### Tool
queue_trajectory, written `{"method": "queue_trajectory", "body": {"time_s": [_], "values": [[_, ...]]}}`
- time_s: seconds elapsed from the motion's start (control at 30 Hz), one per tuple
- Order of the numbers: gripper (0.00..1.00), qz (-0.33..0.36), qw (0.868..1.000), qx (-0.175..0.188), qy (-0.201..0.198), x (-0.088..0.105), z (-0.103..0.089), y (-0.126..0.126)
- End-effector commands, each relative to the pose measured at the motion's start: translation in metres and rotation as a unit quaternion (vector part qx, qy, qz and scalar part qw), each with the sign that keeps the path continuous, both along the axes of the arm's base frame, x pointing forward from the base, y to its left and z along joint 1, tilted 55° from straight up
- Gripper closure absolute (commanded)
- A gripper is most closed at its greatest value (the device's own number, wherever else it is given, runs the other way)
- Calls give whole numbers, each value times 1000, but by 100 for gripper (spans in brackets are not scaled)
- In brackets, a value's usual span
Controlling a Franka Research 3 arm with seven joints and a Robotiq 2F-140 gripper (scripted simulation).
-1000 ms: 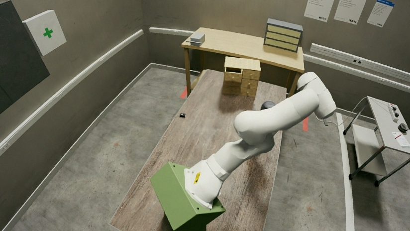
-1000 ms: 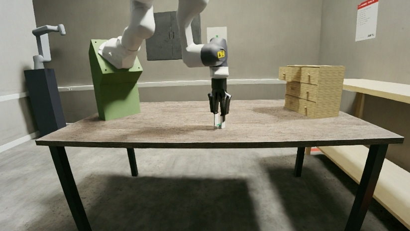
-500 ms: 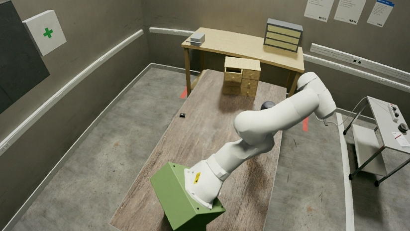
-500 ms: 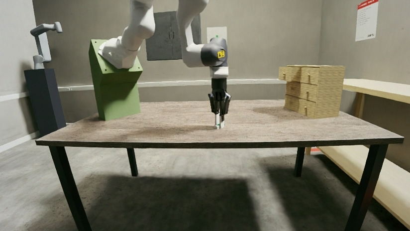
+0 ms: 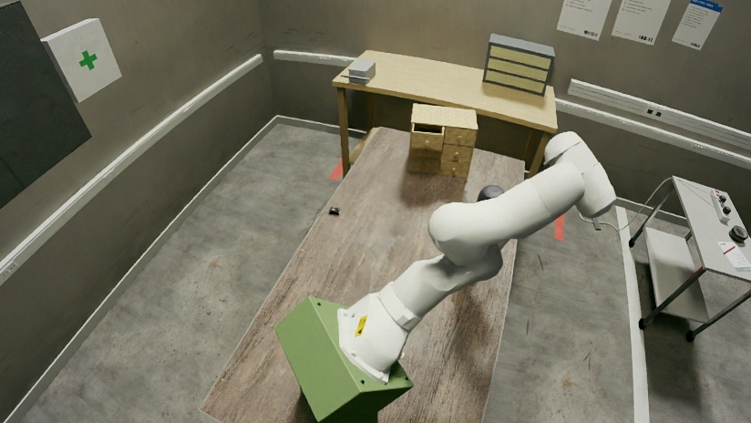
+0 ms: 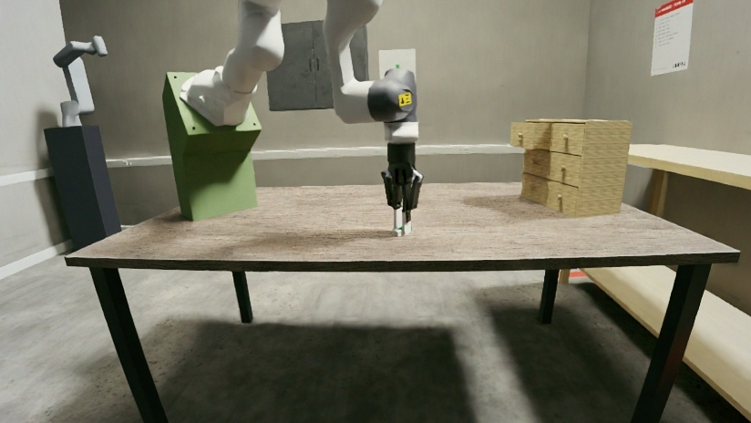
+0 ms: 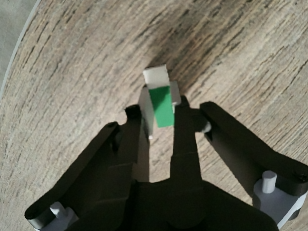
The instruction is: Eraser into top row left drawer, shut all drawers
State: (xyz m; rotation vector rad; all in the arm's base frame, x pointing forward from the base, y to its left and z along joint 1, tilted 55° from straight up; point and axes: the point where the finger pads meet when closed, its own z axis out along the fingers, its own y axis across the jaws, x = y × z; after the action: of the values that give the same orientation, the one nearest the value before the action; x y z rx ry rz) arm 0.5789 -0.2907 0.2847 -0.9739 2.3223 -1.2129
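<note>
Down on the bench, the white-and-green eraser lies flat between the two dark fingers of the pincer, which is clamped on its sides while its base touches the wood. Well apart, at the far end, the chest sits with its top-left drawer pulled partly out.

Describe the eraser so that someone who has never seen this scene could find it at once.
On the long wooden table, look below the arm's tool, midway between the green base and the chest. The eraser lies flat between the tool's fingers, touching the tabletop. It is a small white block with a green band, the only such thing there.
</note>
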Motion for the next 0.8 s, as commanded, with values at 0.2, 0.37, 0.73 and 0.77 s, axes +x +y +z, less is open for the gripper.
{"method": "queue_trajectory", "body": {"time_s": [0.2, 0.37, 0.73, 0.77], "values": [[80, 1, 1000, -1, -1, -5, 6, 6], [80, 1, 1000, -1, -1, -28, 29, 29], [80, 1, 1000, -1, -1, -57, 58, 58], [80, 1, 1000, -1, -1, -57, 58, 58]]}}
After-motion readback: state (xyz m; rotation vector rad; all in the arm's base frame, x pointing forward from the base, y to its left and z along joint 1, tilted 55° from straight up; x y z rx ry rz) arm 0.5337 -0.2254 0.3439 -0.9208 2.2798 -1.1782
